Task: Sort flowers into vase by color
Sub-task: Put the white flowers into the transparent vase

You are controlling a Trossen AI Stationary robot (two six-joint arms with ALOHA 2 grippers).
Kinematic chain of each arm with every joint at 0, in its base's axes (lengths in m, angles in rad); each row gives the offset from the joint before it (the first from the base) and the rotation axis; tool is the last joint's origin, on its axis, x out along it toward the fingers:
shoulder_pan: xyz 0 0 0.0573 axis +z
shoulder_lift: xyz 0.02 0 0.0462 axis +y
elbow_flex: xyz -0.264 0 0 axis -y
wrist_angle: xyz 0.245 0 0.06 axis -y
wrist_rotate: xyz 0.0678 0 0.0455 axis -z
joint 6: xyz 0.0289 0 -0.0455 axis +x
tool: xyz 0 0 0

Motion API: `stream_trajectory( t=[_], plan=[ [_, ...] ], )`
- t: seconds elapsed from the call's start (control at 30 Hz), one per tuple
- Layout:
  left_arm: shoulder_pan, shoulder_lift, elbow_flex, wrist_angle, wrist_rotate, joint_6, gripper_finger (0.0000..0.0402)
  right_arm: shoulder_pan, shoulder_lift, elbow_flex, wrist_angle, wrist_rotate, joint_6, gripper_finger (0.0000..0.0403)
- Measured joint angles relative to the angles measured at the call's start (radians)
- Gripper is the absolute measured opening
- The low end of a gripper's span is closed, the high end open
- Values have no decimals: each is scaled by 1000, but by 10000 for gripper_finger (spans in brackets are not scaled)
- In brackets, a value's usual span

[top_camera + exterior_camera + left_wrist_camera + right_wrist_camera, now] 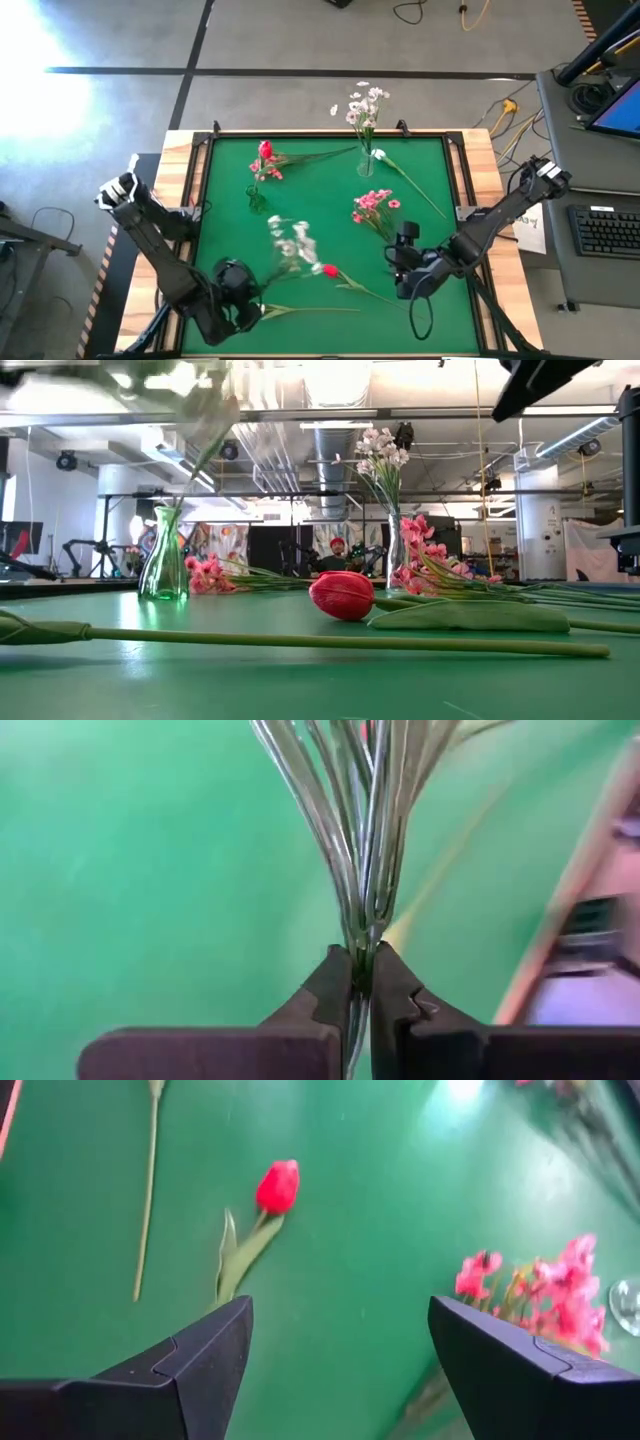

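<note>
Green felt (330, 200) covers the table, on which a red tulip (329, 270) and pink blossoms (373, 207) are laid near the middle. A white spray (290, 243), blurred, is pinched by its stems between the closed fingers of the left gripper (361, 982) near the front edge. The right gripper (340, 1350) is held wide apart above the felt, nothing in it. White flowers (366, 108) are stood in a glass vase (365, 163) at the far edge; a second vase (163, 560) is seen left of it.

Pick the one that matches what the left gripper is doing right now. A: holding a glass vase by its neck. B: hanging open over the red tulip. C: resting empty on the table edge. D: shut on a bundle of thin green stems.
D: in the left wrist view the left gripper has its fingers pinched together on the thin green stems, which fan out beyond the fingertips.
</note>
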Motion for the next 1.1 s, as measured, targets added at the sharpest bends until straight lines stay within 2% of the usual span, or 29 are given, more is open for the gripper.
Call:
stream_trajectory(
  t=[0.17,0.27,0.4,0.57,0.7,0.77,0.83,0.93,1.1],
  plan=[
    [63,-1,119,46,-50,305,0,0,-2,-73,157,39,-73,290],
    [104,-2,146,153,-75,553,0,0,-2,-120,273,44,-127,291],
    [173,-2,142,382,-89,916,0,0,-2,-187,491,81,-208,293],
    [280,-5,83,570,-65,1186,0,-2,0,-267,849,151,-387,289],
    [342,-17,-8,749,-40,1332,0,-19,1,-310,1202,147,-525,288],
    [362,-17,-56,870,-39,1394,0,-39,6,-319,1317,147,-558,288],
    [381,-15,-101,992,-39,1446,0,-61,17,-320,1384,125,-583,287],
    [415,-13,-157,1101,-38,1468,0,-103,47,-316,1454,11,-593,285],
    [450,-13,-211,1177,-44,1481,0,-174,89,-298,1502,-1,-581,287]
  ],
)
